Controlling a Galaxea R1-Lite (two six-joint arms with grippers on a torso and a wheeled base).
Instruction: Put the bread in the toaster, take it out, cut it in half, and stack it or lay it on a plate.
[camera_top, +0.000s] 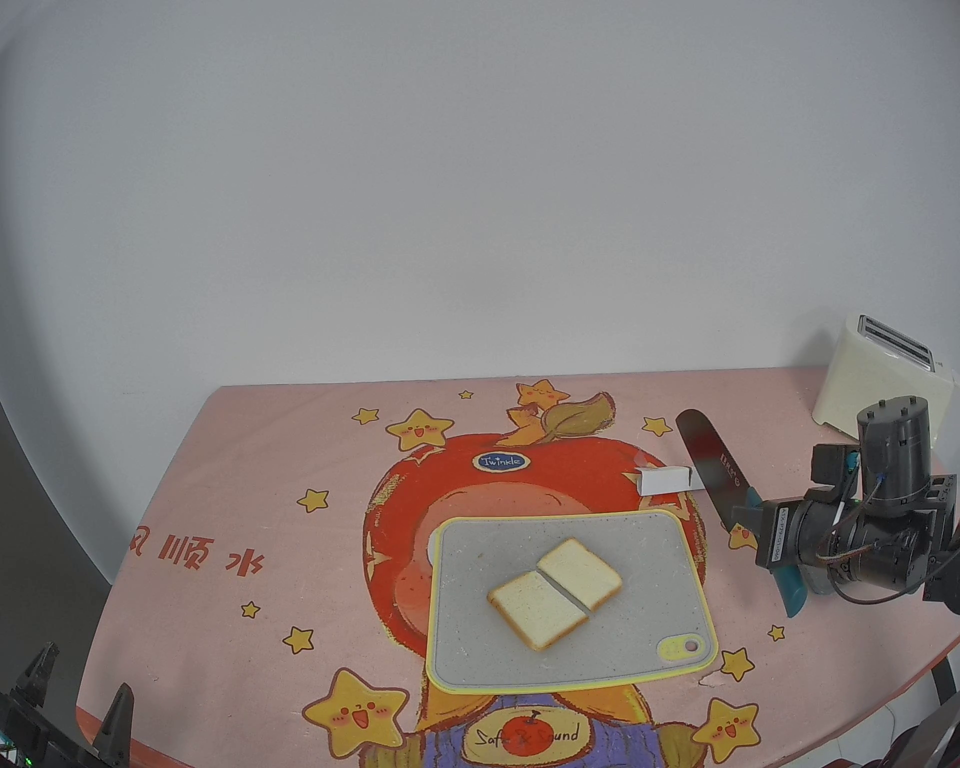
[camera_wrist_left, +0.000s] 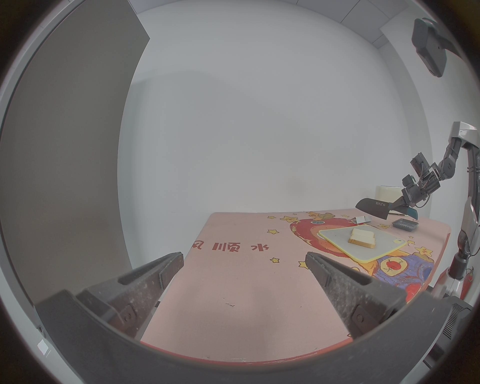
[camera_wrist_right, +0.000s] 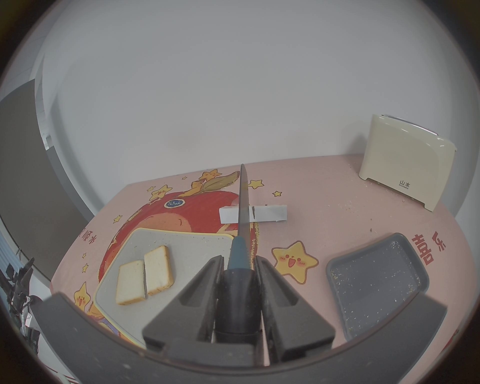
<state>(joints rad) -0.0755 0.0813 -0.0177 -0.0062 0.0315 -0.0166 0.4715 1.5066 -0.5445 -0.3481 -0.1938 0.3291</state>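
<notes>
Since the bread lies cut into a near half (camera_top: 537, 608) and a far half (camera_top: 580, 573), side by side at the middle of the grey, yellow-rimmed cutting board (camera_top: 480, 560), the risk now sits with the knife (camera_top: 715, 465). The right pincer (camera_wrist_right: 239, 262) is clamped on its smooth teal handle, right of the board, and the dark, flat blade points far-left above a small white block (camera_top: 665, 480). A careless swing could knock that light block or drag the edge across the bench (camera_top: 300, 450). The hard handle might also twist in the grip.

The left pincer (camera_wrist_left: 243, 257) hangs spread wide at the near-left corner, holding nothing. Both halves look soft, thin and pale with a tan crust, and they lie flat. Closing on them could dent or tear the crumb, or shove them along the speckled board. The shallow grey tray (camera_wrist_right: 377, 280), dusted with crumbs, sits to the right, well apart from the bread, so a floppy piece could drop on the way over. The glossy cream toaster (camera_top: 880, 375) stands far right.
</notes>
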